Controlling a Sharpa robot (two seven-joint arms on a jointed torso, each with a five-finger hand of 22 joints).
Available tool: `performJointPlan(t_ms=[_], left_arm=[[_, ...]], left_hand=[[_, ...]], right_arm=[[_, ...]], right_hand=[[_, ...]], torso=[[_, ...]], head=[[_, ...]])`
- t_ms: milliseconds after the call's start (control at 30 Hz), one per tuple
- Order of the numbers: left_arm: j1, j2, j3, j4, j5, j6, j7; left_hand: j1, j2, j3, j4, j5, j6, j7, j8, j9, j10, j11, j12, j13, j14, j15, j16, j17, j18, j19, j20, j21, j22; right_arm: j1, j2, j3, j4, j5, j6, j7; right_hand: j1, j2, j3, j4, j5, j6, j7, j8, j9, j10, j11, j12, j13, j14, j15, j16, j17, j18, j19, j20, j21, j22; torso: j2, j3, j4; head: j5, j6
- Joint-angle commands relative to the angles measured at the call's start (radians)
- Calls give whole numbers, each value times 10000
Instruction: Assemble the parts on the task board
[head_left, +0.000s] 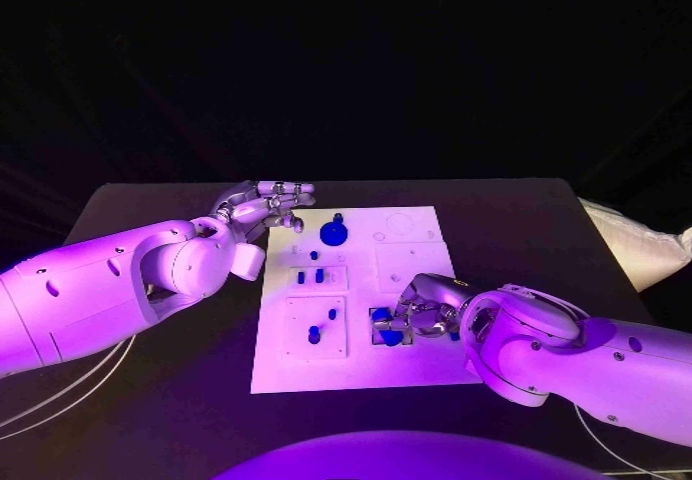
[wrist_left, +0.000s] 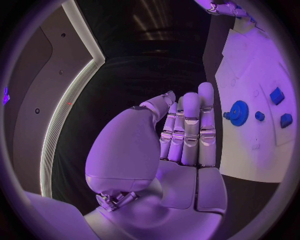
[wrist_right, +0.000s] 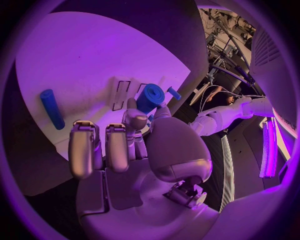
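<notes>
The right hand (head_left: 421, 310) is reaching over the near right part of the white task board (head_left: 361, 375), its fingers curling down around a single blue part (head_left: 387, 326). In the right wrist view, a blue cylindrical part (wrist_right: 150, 97) is sitting at the fingertips (wrist_right: 135, 119), seemingly pinched between thumb and finger, though the contact itself is partly hidden. A blue peg (wrist_right: 52, 108) is lying loose on the board, well apart from that hand.

The left hand (head_left: 264, 207) is hovering at the far left corner of the board, fingers straight and together, holding nothing. Just beside it a blue gear (head_left: 333, 234) is standing on the board, with two smaller blue blocks (wrist_left: 277, 95) lying beyond it in the left wrist view.

Risk, as judged from here — the cylinder is probably being held only at the fingertips, so a slight twist could be tipping it out of the pinch.

Containers: the board's recessed panels are acting as seats — two short blue pegs (head_left: 309, 276) are standing in the middle left panel, and two more blue pieces (head_left: 322, 325) in the near left panel.
</notes>
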Motion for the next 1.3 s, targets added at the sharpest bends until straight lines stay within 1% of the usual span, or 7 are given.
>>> performJointPlan(t_ms=[33,367,433,567,867,1100,1300], left_arm=[[2,16,7,17,40,192,41],[1,18,7,9,40,201,37],[1,16,7,10,40,203,36],[0,13,7,10,40,209,34],[-1,11,6,5,40,217,27],[-3,0,6,9,40,216,23],[-3,-6,6,9,40,220,20]], left_hand=[[-43,79,-76,-7,38,-44,59,23,-8,-61,-1,53,-3,-65,17,-2,-16,107,50,32,-27,-15],[-43,79,-76,-7,38,-44,59,23,-8,-61,-1,53,-3,-65,17,-2,-16,107,50,32,-27,-15],[-43,79,-76,-7,38,-44,59,23,-8,-61,-1,53,-3,-65,17,-2,-16,107,50,32,-27,-15],[-43,79,-76,-7,38,-44,59,23,-8,-61,-1,53,-3,-65,17,-2,-16,107,50,32,-27,-15],[-43,79,-76,-7,38,-44,59,23,-8,-61,-1,53,-3,-65,17,-2,-16,107,50,32,-27,-15],[-43,79,-76,-7,38,-44,59,23,-8,-61,-1,53,-3,-65,17,-2,-16,107,50,32,-27,-15],[-43,79,-76,-7,38,-44,59,23,-8,-61,-1,53,-3,-65,17,-2,-16,107,50,32,-27,-15]], right_arm=[[-11,23,3,-14,-272,4,-77],[-11,10,3,1,-610,-124,11],[-11,0,3,17,-645,-99,113],[-11,8,3,31,-758,74,272],[-23,140,3,-85,-1209,464,312],[-70,263,2,-255,-1512,476,179],[-84,129,3,-214,-1518,315,226]], right_hand=[[-345,-131,-182,2,-674,-98,13,-39,74,-49,39,-118,-51,552,-61,-67,-9,-163,-29,-31,2,-4],[-485,-304,-148,-8,-824,-98,11,-27,174,-8,47,81,169,535,-56,-136,-96,-150,-66,-23,-34,-62],[-43,-284,21,-64,-552,-114,5,-26,277,2,44,82,233,542,-59,-144,-89,-151,-60,-26,-38,-54],[1324,-219,386,-740,-145,-126,-7,-19,393,17,25,121,335,546,-81,-153,-85,-150,-60,-37,-46,-56],[3009,-96,890,-1769,-346,-101,-56,-7,533,31,-36,188,488,556,-127,-142,-41,-155,-48,-77,-46,-31],[3355,-2,1043,-2024,-506,-50,-81,-12,575,68,-58,250,572,560,-142,-131,-13,-163,-29,-96,-34,3],[3051,109,1002,-1848,-421,-41,-61,-39,596,101,-39,221,575,559,-131,-142,-23,-164,-27,-97,-35,5]], torso=[[-7,1,-2],[3,3,-2],[7,5,-8],[7,5,-1],[3,-1,18],[6,-2,1],[0,-1,10]], head=[[-9,10],[-16,23],[-8,13],[-10,-6],[-1,-44],[14,-57],[-3,-67]])
